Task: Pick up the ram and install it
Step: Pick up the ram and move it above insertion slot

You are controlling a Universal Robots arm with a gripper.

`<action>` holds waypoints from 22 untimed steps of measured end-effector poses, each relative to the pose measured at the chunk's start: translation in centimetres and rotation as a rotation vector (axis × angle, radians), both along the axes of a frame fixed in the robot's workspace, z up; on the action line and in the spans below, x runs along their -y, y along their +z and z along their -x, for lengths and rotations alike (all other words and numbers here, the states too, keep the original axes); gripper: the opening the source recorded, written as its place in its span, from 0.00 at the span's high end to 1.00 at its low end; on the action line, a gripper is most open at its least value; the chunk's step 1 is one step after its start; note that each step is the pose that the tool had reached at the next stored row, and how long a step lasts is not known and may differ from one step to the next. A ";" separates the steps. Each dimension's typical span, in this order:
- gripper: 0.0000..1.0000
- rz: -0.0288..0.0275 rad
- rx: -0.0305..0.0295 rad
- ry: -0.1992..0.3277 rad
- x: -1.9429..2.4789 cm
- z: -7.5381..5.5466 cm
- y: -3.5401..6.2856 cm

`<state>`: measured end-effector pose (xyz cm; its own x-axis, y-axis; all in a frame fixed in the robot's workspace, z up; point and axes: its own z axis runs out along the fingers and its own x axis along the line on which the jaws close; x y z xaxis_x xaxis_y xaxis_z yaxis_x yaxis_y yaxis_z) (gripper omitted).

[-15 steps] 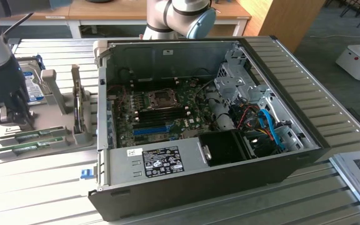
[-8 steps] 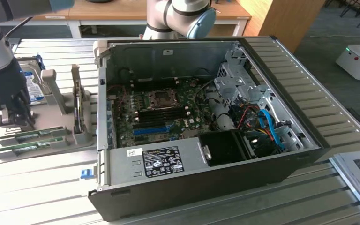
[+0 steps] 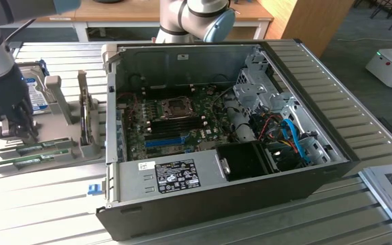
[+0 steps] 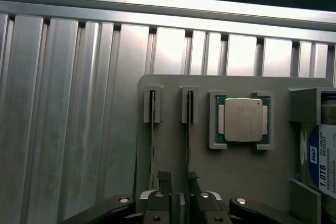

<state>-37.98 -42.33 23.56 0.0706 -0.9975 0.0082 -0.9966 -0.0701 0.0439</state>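
Gripper (image 4: 178,177), jaws apart and empty, hangs over the ram (image 4: 188,129) in the holder (image 4: 252,174); I would centre it between the fingers (image 4: 164,178) before closing

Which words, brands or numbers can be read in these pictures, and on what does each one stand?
"WD": on the label of the hard drive.
"1.0TB": on the same label.
Black label on the computer case: print too small to read.
Processor: markings too faint to read.
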 end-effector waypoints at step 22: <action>0.75 -0.0001 0.0000 0.000 2.04 0.0 0.00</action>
